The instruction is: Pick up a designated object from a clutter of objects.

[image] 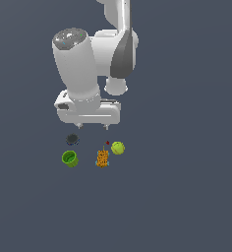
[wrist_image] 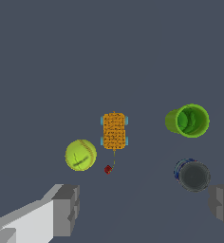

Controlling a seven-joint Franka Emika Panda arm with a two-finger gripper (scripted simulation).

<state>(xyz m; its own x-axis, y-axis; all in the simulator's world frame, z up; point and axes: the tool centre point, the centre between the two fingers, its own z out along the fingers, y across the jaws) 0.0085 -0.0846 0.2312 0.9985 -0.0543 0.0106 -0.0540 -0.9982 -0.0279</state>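
The white Panda arm hangs above a small cluster of things on the flat dark grey desk (image: 187, 206). Its fingers (wrist_image: 66, 209) are spread wide and hold nothing; in the exterior view their two tips show just under the white hand, above the cluster.

The landmark here is the upright orange-yellow patterned box with pale blue corners (image: 102, 158), which stands near the middle of the group. The task's thing, a short round can with a dark grey top and a blue side band (image: 72, 140), sits on the desk to the exterior view's left of the box and farther back, toward the arm. It stands upright, apart from everything else. In the wrist view the can (wrist_image: 193, 175) lies close to one of the spread fingers, not between them.

A bright green open cup (image: 70, 158) stands to the exterior view's left of the box, level with it and just in front of the can. A yellow-green seamed ball (image: 118, 147) rests to the exterior view's right of the box, near it but not touching. A tiny dark red dot (image: 107, 142) lies just behind the box, between box and ball.
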